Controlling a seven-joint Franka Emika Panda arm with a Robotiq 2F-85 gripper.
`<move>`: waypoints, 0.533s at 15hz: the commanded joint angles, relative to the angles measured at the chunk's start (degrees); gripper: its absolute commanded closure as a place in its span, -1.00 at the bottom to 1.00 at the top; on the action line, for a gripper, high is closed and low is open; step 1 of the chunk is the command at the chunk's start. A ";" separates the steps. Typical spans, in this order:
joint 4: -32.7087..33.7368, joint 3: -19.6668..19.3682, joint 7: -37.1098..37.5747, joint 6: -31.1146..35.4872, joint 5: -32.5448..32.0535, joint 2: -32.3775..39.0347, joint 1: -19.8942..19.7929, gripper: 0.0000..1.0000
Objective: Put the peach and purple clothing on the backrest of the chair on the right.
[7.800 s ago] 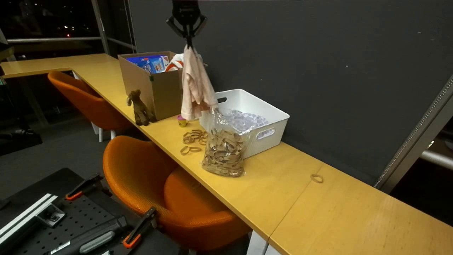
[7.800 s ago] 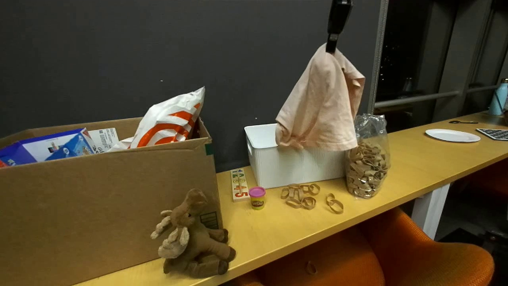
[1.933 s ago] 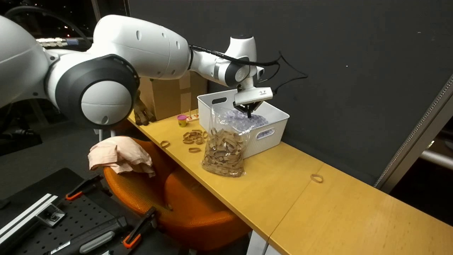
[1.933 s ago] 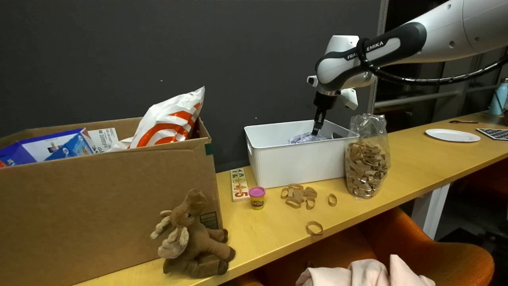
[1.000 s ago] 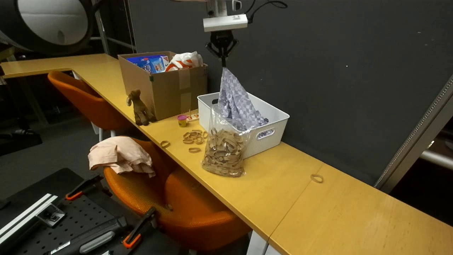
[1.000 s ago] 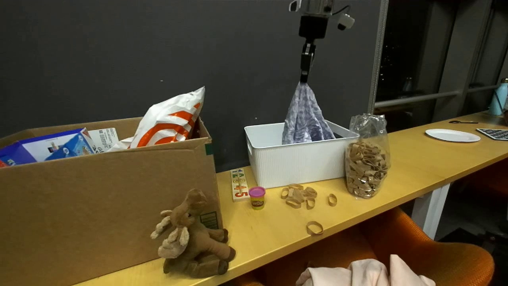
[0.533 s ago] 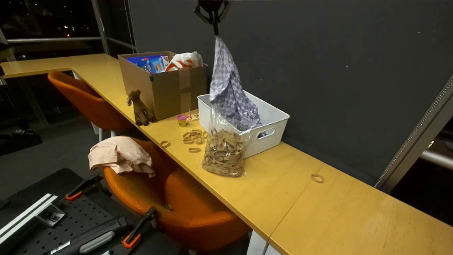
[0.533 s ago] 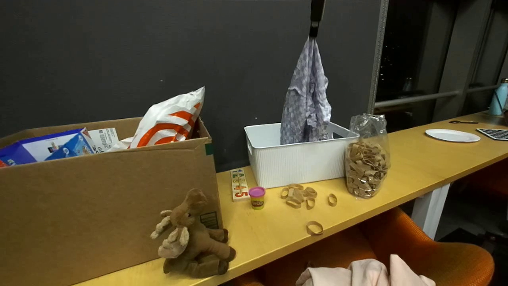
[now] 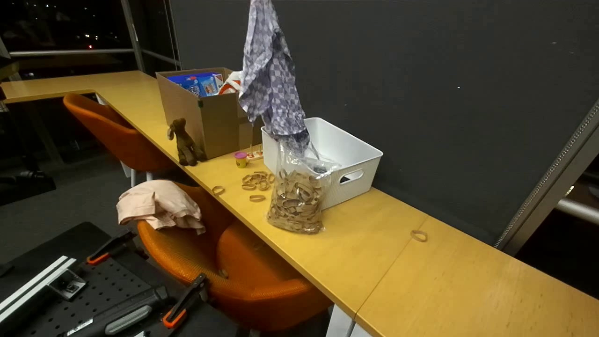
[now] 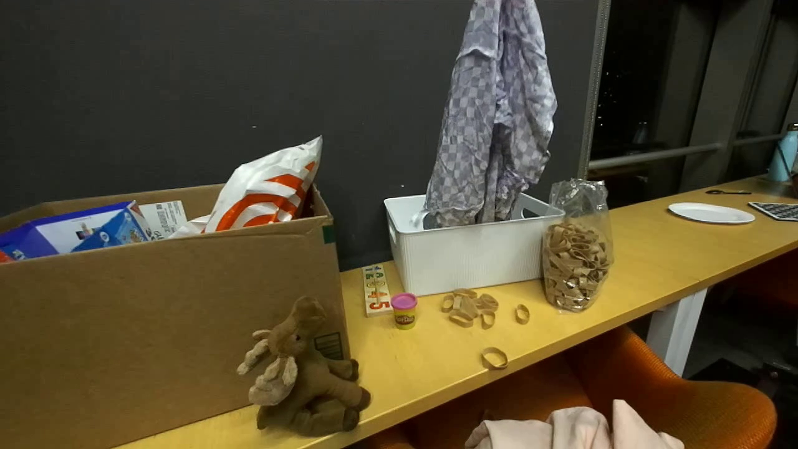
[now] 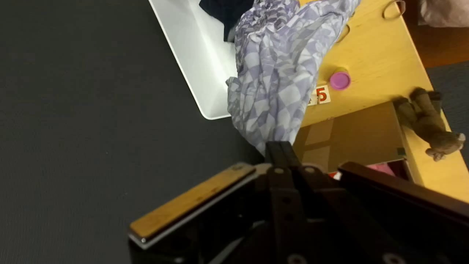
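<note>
The purple-and-white checked clothing [image 9: 273, 79] hangs from my gripper; it also shows in an exterior view [image 10: 486, 118] and the wrist view [image 11: 273, 73]. My gripper [image 11: 279, 143] is shut on its top end, above the frame in both exterior views. The clothing's lower end hangs at the white bin [image 10: 467, 262], still below its rim. The peach clothing [image 9: 159, 203] lies draped over the backrest of the nearer orange chair [image 9: 164, 250], on the right of the two chairs there. Only part of the peach clothing shows in an exterior view [image 10: 573, 430].
A clear bag of brown bands [image 9: 297, 201] stands against the bin. A cardboard box [image 10: 168, 330], plush moose [image 10: 312, 374], Play-Doh tub [image 10: 404, 312] and loose bands [image 10: 467, 307] are on the table. A dark cloth [image 11: 227, 14] lies in the bin. Another orange chair [image 9: 117, 135] stands farther off.
The peach clothing went from my gripper to the chair backrest. My gripper then reached into the bin, took the purple clothing and lifted it, rising out of both exterior views.
</note>
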 commanded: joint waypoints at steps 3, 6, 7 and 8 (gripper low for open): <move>-17.50 2.16 3.25 -0.65 -3.40 -17.39 5.79 1.00; -26.59 3.16 4.67 -0.68 -1.71 -23.37 6.96 1.00; -29.59 3.34 5.16 -0.57 -1.41 -25.09 7.09 1.00; -32.28 3.45 5.51 -0.39 -1.20 -26.46 7.11 1.00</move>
